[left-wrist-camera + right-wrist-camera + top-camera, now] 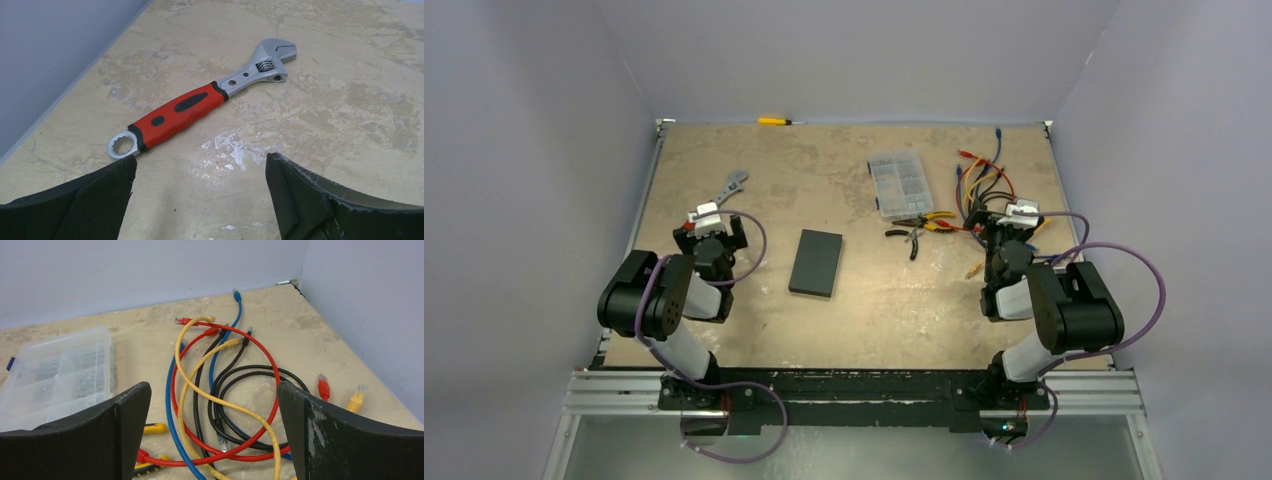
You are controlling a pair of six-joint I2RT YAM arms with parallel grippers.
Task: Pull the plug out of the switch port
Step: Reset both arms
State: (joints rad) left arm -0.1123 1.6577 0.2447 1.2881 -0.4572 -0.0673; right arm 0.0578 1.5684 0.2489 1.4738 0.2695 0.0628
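Left gripper (200,165): jaws are spread wide and nothing is held; only bare tabletop is seen in the gap.
Left fingers (100,200): two black pads are seen at the lower edge of the wrist view, clear of every object.
Adjustable wrench (200,102): laid flat just beyond the left fingertips. Its red-and-black handle is turned toward the gripper and its steel head away. The ring end is seen just beside the left-hand pad; contact cannot be told.
Right gripper (214,390): jaws are likewise spread wide and nothing is gripped.
Patch cables (227,365): a loose tangle of red, yellow, blue and black leads is spread on the table directly ahead of the right jaws.
Red plug (323,387): laid loose on the table, beside the right-hand finger.
Yellow plug (356,399): laid just beside the red one.
Organiser box (55,375): clear plastic with its lid shut, placed left of the cables; small parts are visible in its compartments.
Pliers (919,230): yellow-handled, laid between the organiser box and the right gripper.
Switch (815,262): a flat matte-black box, laid on the table (824,170) between the two arms, nearer the left one and well apart from both grippers. Its ports cannot be made out.
Screwdriver (776,121): yellow-handled, placed at the far edge.
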